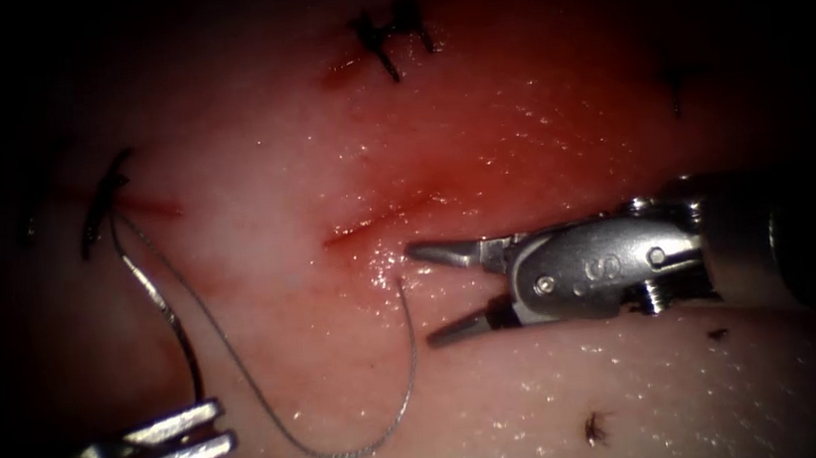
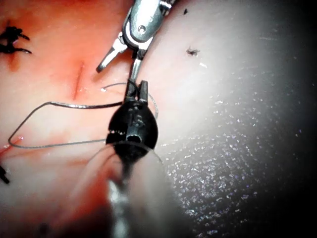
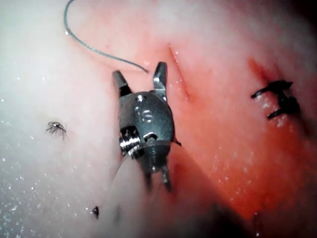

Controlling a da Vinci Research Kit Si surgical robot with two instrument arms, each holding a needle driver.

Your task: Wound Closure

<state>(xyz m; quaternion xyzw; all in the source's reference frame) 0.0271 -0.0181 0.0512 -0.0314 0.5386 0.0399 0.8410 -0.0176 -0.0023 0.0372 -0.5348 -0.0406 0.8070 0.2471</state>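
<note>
On the tissue [image 1: 480, 142] lies a short red cut [image 1: 372, 222]. My left tool [image 1: 210, 428] sits at the lower left, jaws shut on one end of the curved needle [image 1: 163, 302]. The needle arcs up to the dark stitch [image 1: 106, 198] on the left; whether its far end is in the tissue I cannot tell. Thin thread [image 1: 330, 454] runs from there down, around and up to a free end [image 1: 400, 282] below the cut. My right tool [image 1: 421, 296] is just right of that end, jaws open and holding nothing. The wrist views show the left tool [image 2: 137, 91] and the right tool [image 3: 138, 74].
A finished dark stitch [image 1: 394, 36] lies above the cut and another faint one [image 1: 679, 83] at the far right. Cut ends of thread [image 1: 597, 427] [image 1: 716, 334] lie on the pale tissue below the right tool. Red fluid wets the tissue around the cut.
</note>
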